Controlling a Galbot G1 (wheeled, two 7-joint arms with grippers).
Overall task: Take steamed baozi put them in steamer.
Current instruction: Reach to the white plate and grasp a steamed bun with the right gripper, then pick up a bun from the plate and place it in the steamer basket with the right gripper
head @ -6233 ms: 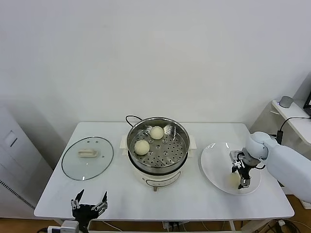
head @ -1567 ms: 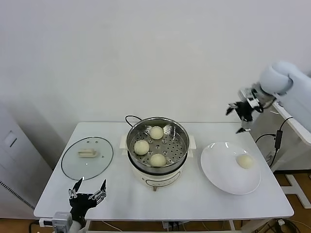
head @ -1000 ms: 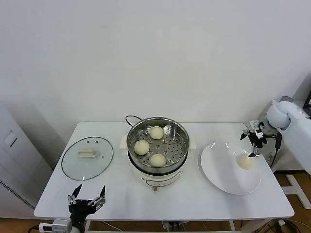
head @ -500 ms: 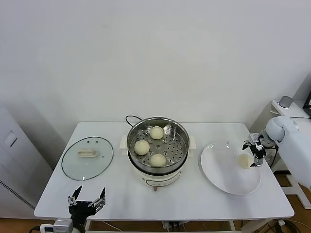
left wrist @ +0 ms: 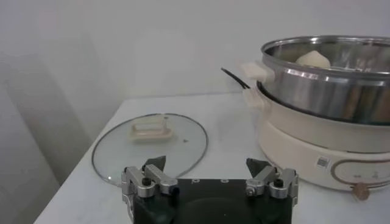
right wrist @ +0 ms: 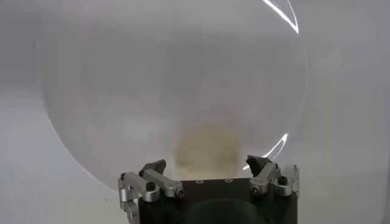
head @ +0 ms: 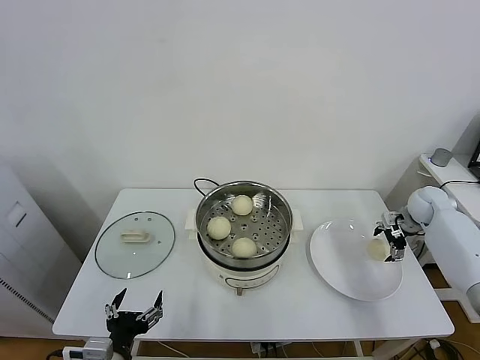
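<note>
Jaws wide, the right gripper hangs over the last bun at the plate's two o'clock; three buns sit in the steamer. Left gripper waits, spread.

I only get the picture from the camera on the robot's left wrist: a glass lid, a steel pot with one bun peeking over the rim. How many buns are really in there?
Observer: Three baozi lie in the steamer.
Operator: Any buns left outside it?
Observer: One, the last baozi, on the white plate to the steamer's right.
Operator: Where is the other arm?
Observer: The right gripper is at that last baozi, fingers open on either side of it.
Operator: And my arm?
Observer: The left gripper waits open at the table's near edge, in front of the glass lid.
</note>
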